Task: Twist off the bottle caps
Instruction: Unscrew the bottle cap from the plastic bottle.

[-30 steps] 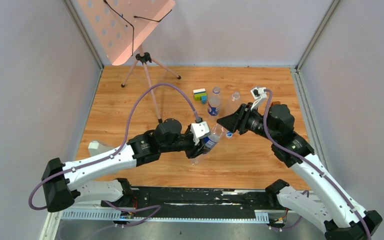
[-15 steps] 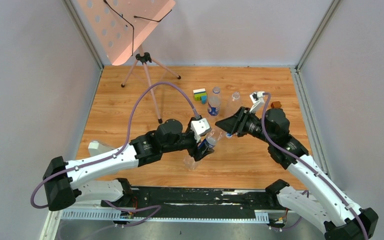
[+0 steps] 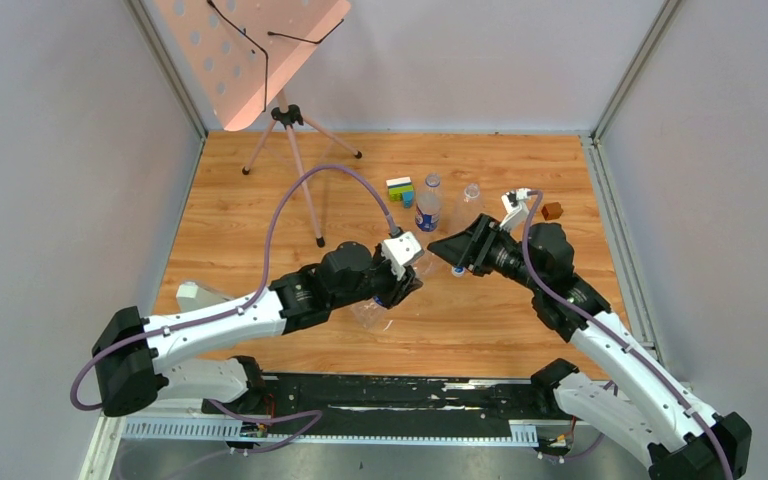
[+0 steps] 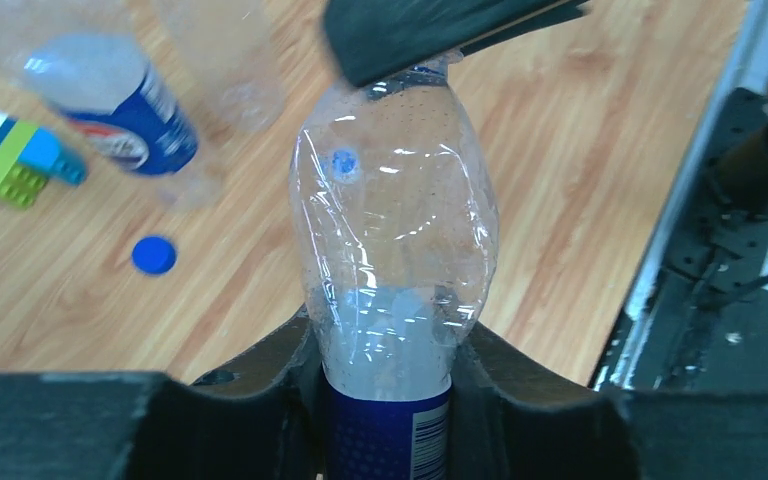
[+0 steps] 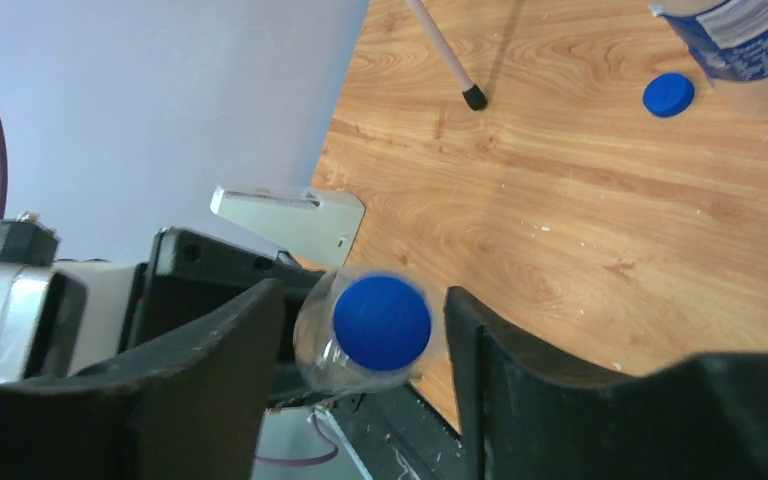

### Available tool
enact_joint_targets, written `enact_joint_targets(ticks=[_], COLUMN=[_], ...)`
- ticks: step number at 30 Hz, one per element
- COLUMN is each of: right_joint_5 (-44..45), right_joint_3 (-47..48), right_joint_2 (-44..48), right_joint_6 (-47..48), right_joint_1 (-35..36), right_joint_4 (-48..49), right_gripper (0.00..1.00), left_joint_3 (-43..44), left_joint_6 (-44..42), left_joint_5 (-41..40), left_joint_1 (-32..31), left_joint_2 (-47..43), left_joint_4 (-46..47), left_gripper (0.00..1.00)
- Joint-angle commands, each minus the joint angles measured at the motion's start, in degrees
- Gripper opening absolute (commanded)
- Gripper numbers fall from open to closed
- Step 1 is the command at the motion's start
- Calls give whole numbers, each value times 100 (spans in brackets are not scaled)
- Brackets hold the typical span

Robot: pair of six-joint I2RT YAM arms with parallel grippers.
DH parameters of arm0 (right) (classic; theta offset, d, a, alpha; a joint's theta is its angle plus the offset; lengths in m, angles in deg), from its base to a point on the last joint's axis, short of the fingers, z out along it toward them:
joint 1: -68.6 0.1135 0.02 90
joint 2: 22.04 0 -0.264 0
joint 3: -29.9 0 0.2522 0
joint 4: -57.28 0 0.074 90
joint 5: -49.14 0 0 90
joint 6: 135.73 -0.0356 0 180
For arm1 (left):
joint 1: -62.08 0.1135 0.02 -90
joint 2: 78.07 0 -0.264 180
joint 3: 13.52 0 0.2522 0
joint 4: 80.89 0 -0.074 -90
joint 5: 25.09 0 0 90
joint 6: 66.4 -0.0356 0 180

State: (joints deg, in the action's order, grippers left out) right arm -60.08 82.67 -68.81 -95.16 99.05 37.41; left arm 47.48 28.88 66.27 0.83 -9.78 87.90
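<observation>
A clear bottle [image 4: 390,250] with a blue label is held tilted above the table, and my left gripper [image 4: 385,340] is shut on it at the top of the label. Seen from above, the bottle's clear base [image 3: 371,312] sticks out below my left gripper [image 3: 407,285]. Its dark blue cap [image 5: 381,322] sits between the fingers of my right gripper [image 5: 360,300], which is open with a gap on each side of the cap. My right gripper [image 3: 452,252] meets the bottle from the right. A loose blue cap [image 5: 668,95] lies on the table.
Two more bottles [image 3: 428,205] [image 3: 470,200] stand behind the grippers, next to a toy block cluster [image 3: 399,190]. A small brown cube [image 3: 552,210] lies at the right. A tripod [image 3: 285,130] with a perforated board stands at the back left. A white part [image 3: 192,296] lies at the left.
My left arm has shifted forward and regripped the bottle, which now tilts more steeply. My right gripper has stayed around the cap, its jaws standing wider.
</observation>
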Motion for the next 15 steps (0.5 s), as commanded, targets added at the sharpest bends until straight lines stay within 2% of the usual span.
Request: enact_joint_targets(ticks=[1, 3, 5, 8, 12, 15], right_joint_5=[-83, -345, -879, -1899, -2812, -3125], right_joint_3=[134, 321, 527, 699, 716, 635], right_joint_2=[162, 172, 112, -104, -387, -614], right_joint_6=[292, 637, 921, 1104, 1205, 1242], right_joint_1=[-22, -206, -493, -973, -1084, -1075], right_joint_4=[-118, -399, -696, -980, -1084, -1123], right_gripper=[66, 71, 71, 66, 59, 60], left_joint_3=[-103, -4, 158, 376, 423, 302], left_joint_6=[-558, -988, -1333, -1824, -2357, -2496], left_joint_5=[-625, -440, -305, -121, 285, 507], left_joint_1=[87, 87, 87, 86, 85, 87], left_joint_2=[-352, -408, -375, -301, -376, -540], left_joint_4=[-437, -948, -1560, -2294, -2496, -2232], left_gripper=[24, 20, 14, 12, 8, 7])
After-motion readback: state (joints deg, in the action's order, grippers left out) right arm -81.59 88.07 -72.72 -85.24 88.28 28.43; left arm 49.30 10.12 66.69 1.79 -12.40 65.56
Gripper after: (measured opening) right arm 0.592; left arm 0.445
